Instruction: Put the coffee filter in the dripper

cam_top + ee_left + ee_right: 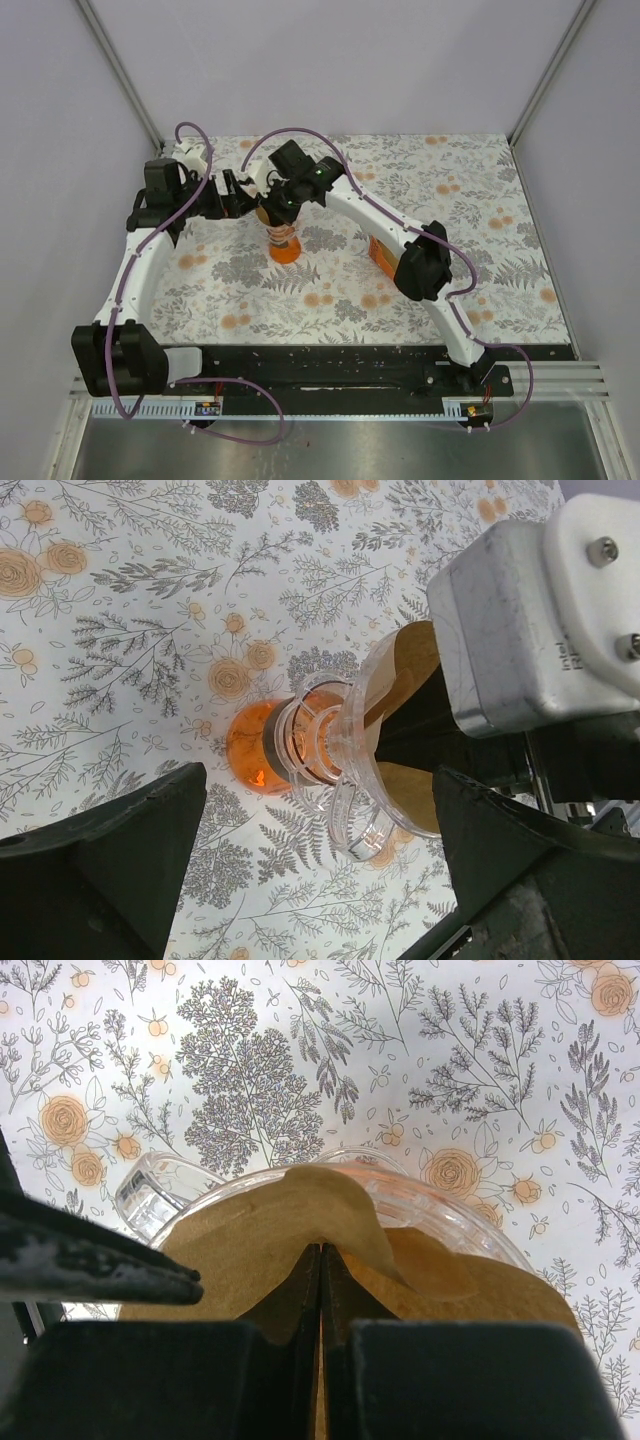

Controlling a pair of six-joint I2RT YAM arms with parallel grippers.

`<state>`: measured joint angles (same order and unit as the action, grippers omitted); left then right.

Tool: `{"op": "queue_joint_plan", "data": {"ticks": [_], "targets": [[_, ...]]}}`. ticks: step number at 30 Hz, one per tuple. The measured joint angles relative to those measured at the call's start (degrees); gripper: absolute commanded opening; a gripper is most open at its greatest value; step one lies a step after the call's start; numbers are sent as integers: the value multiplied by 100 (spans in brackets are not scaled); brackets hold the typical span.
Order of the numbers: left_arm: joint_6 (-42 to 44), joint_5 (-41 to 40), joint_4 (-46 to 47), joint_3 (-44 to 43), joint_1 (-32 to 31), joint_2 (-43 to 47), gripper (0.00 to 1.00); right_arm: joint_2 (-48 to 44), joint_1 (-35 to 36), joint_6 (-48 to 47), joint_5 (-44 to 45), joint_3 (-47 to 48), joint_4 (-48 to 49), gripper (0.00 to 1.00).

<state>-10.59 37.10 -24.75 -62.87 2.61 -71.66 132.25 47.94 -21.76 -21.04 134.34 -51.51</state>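
Coffee filter (290, 1222), thin brown paper, curls inside clear plastic dripper (160, 1192).

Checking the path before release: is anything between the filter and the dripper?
Nothing visible. The right claw holds the filter at the dripper's open funnel mouth; the left claw stands open to the left of the dripper.

A robot test cell in a lab: plain pale panels (330, 60) on metal posts (122, 70) box in a floral-covered tabletop (480, 200). At the frame's bottom, a cabled left arm (135, 275) and right arm (370, 212) are bolted to a black base plate (330, 368).
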Motion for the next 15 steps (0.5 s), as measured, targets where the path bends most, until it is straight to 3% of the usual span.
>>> {"op": "queue_joint_plan", "data": {"ticks": [15], "targets": [[289, 118, 28, 63, -195, -332, 99, 79, 17, 319, 55, 129, -151, 0]]}}
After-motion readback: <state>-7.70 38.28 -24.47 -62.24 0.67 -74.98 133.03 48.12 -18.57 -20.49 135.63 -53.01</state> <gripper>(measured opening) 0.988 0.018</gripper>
